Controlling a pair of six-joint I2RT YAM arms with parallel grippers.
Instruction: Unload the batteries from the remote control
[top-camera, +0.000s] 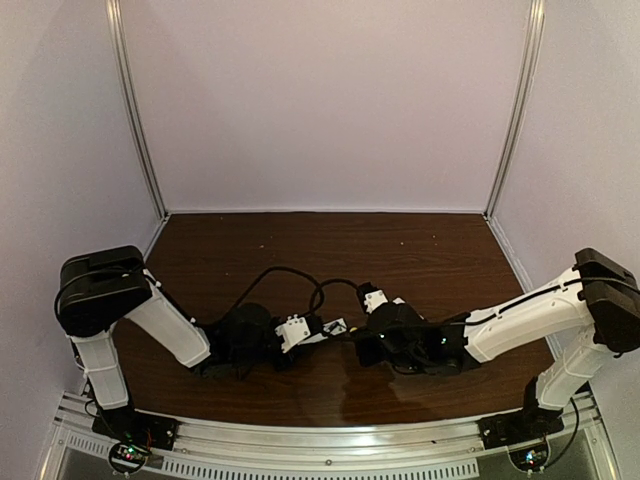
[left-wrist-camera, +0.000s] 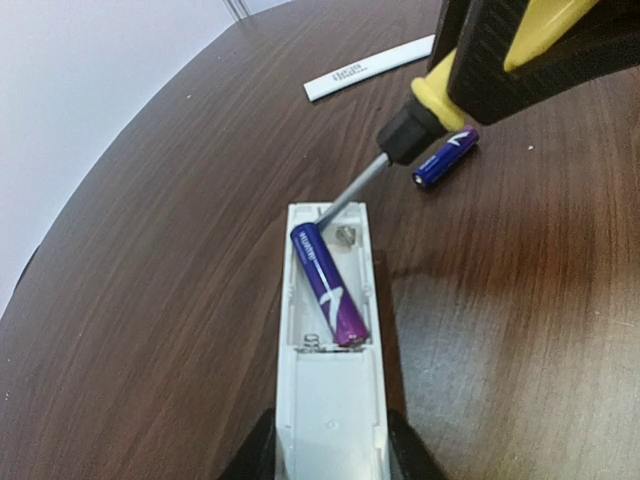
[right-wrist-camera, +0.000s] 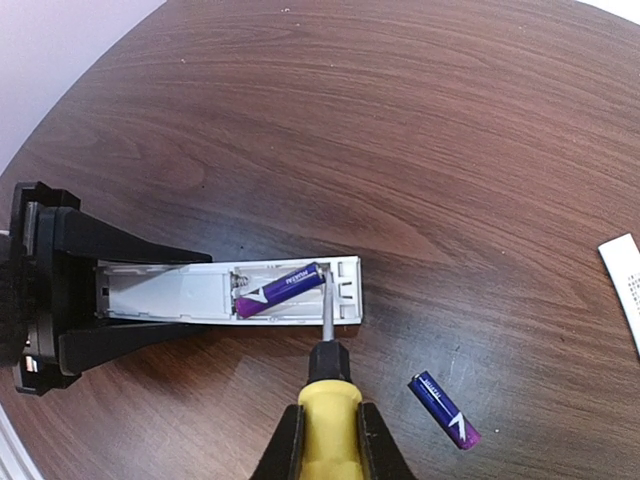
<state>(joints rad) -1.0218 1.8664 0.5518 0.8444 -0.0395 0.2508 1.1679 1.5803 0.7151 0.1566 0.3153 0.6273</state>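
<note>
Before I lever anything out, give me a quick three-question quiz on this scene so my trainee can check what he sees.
1. Multiple choice: what does the right gripper hold? A the yellow-handled screwdriver; B a battery; C a pen.
2. True or false: both batteries lie loose on the table.
3. Fill in: the left gripper is shut on the ____.

Key
1. A.
2. False: one battery lies on the table; the other battery sits tilted in the open compartment of the remote control, with the screwdriver's tip at one end of it.
3. Remote control.
</note>
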